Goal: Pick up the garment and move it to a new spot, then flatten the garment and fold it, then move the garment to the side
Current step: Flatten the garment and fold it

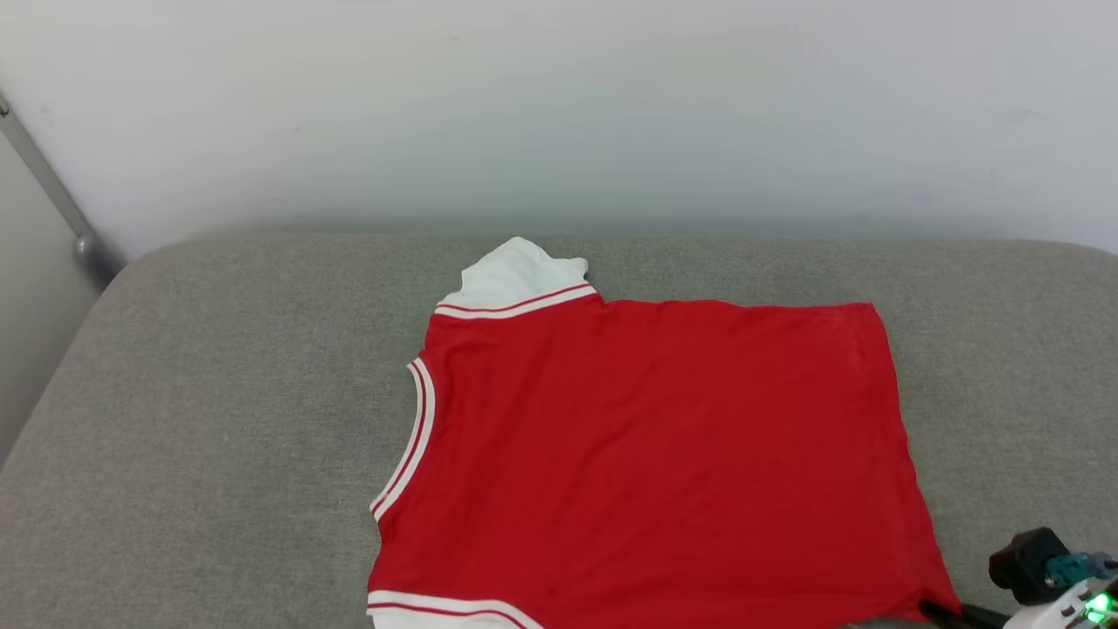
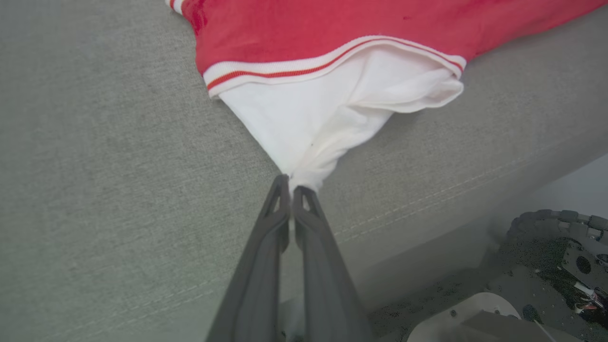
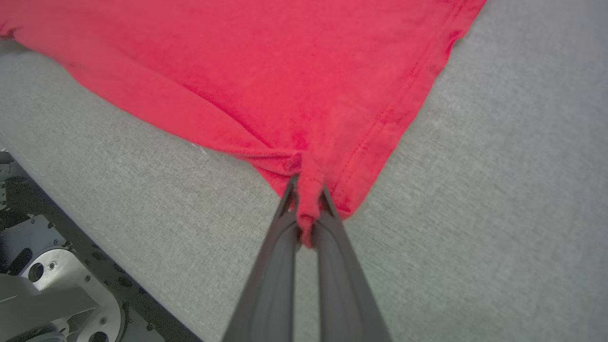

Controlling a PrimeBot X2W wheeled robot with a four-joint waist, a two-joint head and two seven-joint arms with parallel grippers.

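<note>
While looking down from the head, counting one garment [image 1: 646, 454]: lying spread almost flat on one grey cushion [image 1: 218, 419], plain red side facing up, neckline [image 1: 410, 437] pointing toward the robot's left, hem toward its right. Counting two white sleeves: one sleeve [image 1: 515, 275] lying on the far side, near the pale wall [image 1: 559, 105]; the other sleeve [image 2: 323, 123] sitting at the near edge of the cushion, being drawn to a point. Counting three runs of red-and-white striped trim [image 1: 515, 304] in the head view: one at each sleeve seam, one curving round the neckline.

Counting two grippers, each with two long dark fingers [image 2: 261, 256]. Left gripper [image 2: 290, 190]: pinching the tip of the near white sleeve, jaws pressing almost together with the cloth between the tips. Right gripper [image 3: 308, 194]: clamping a bunched fold of red cloth at the near hem corner, jaws standing narrow, fabric bulging down between them. Showing also at the lower right of the head view, dark fingers reaching to that same corner, one green light [image 1: 1096, 603] glowing on the wrist.

Lying slightly puckered around each pinch, smooth across the middle. Standing at the far left of the head view, one grey metal bar [image 1: 52, 192], leaning along the wall. Showing below the cushion's edge in both wrist views, parts of the robot's base [image 2: 560, 256].
</note>
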